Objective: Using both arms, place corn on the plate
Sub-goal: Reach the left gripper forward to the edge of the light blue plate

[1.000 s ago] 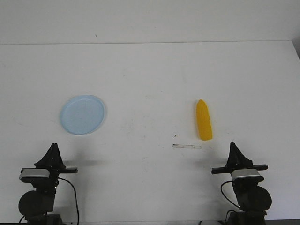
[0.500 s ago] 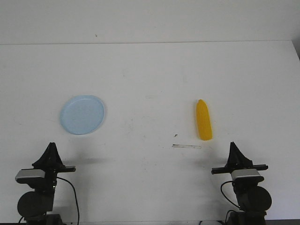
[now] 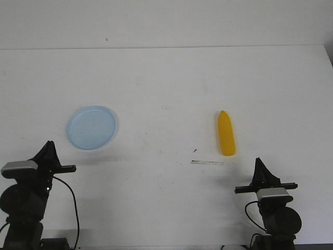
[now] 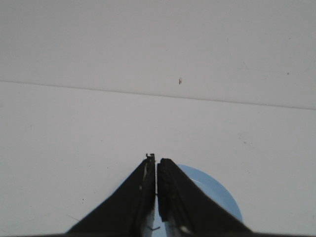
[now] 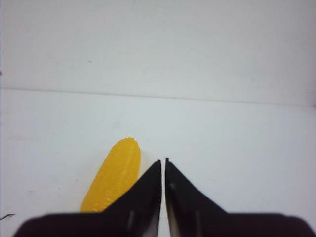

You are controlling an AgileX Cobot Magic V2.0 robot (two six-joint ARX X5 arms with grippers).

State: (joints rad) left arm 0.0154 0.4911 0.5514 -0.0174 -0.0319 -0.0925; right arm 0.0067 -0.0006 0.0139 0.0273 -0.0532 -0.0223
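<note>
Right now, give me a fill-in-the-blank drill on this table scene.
1. The corn cob lies nearer the ___ gripper.
2. The pale blue plate holds ___.
3. Both the right and the left gripper have their jaws ___.
4. The cob's colour is ___.

Missing words: right; nothing; shut; yellow

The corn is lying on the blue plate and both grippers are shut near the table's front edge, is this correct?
Not quite: in the front view the corn lies on the bare table, far right of the plate. Both the left gripper and right gripper are shut.
</note>
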